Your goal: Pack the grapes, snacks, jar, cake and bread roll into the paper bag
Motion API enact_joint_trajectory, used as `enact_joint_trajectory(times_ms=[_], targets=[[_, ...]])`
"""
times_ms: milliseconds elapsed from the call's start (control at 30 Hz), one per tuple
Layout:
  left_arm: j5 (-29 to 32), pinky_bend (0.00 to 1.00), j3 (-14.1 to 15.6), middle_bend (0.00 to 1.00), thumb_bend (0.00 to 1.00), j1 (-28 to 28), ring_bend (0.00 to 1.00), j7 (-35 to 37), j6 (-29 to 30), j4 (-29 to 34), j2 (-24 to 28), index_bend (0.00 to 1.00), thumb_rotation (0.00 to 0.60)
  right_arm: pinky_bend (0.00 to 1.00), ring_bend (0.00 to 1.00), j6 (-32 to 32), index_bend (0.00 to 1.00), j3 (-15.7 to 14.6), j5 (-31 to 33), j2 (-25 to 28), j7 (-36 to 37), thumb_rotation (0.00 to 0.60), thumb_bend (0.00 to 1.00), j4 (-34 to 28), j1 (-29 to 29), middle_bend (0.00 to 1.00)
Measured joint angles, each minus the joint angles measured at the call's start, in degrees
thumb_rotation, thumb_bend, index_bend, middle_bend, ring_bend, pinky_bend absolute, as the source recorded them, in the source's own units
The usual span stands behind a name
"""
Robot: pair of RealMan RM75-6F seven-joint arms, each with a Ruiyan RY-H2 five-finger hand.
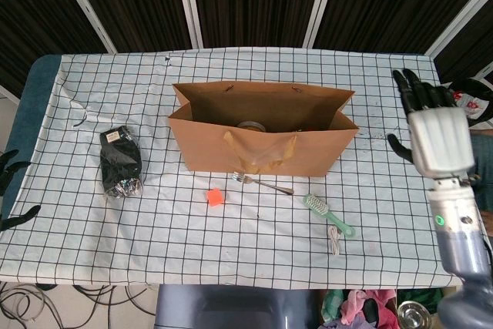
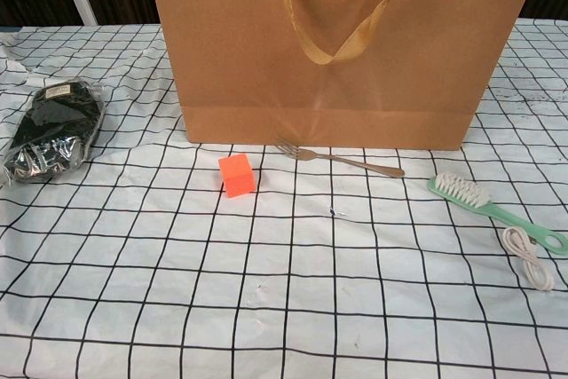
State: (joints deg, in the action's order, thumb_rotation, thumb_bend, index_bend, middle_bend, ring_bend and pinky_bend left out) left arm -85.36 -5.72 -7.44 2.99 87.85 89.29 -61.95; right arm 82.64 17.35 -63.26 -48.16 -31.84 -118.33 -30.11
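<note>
The brown paper bag (image 1: 262,144) stands open in the middle of the table; in the chest view its front wall (image 2: 342,51) fills the top. A round jar lid (image 1: 250,125) shows inside it; the rest of its contents are hidden. A black item in a clear plastic wrapper lies on the cloth to the bag's left. My right hand (image 1: 437,136) hovers over the table's right edge, well clear of the bag, fingers spread and holding nothing. Only dark fingertips (image 1: 14,167) of my left hand show at the far left edge, apart and empty.
In front of the bag lie an orange cube (image 1: 215,197) (image 2: 236,174), a fork (image 1: 266,184) (image 2: 342,158), a green brush (image 1: 327,213) (image 2: 493,210) and a white cord (image 1: 334,240) (image 2: 528,257). A red-and-white bag (image 1: 468,102) sits beyond the right edge.
</note>
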Motion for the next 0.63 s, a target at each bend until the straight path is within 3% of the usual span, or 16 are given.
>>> enact_joint_trajectory(times_ms=[133, 233, 433, 633], targets=[[-0.6, 0.0, 0.6, 0.11, 0.09, 0.5, 0.0, 0.1, 0.5, 1.0, 0.3, 0.17, 0.6, 0.23, 0.2, 5.3, 0.03, -8.6, -7.0, 1.2, 5.5, 0.6, 0.16, 2.0, 10.9, 0.1], [-1.1, 0.0, 1.2, 0.1, 0.09, 1.0, 0.0, 1.3, 0.7, 1.9, 0.8, 0.15, 0.6, 0.23, 0.2, 7.5, 0.03, -12.8, -9.4, -0.5, 10.0, 0.6, 0.16, 6.6, 15.9, 0.1], [-1.2, 0.0, 1.8, 0.07, 0.09, 1.3, 0.0, 1.8, 0.0, 2.6, 1.3, 0.14, 0.6, 0.23, 0.2, 9.9, 0.03, -16.8, -12.8, -9.4, 12.5, 0.6, 0.18, 17.6, 20.5, 0.1], [-1.2, 0.0, 2.8, 0.06, 0.09, 1.1, 0.0, 2.4, -1.9, 3.2, 2.1, 0.1, 0.6, 0.23, 0.2, 12.5, 0.03, -17.4, -15.6, -17.4, 12.9, 0.6, 0.18, 24.7, 22.8, 0.11]])
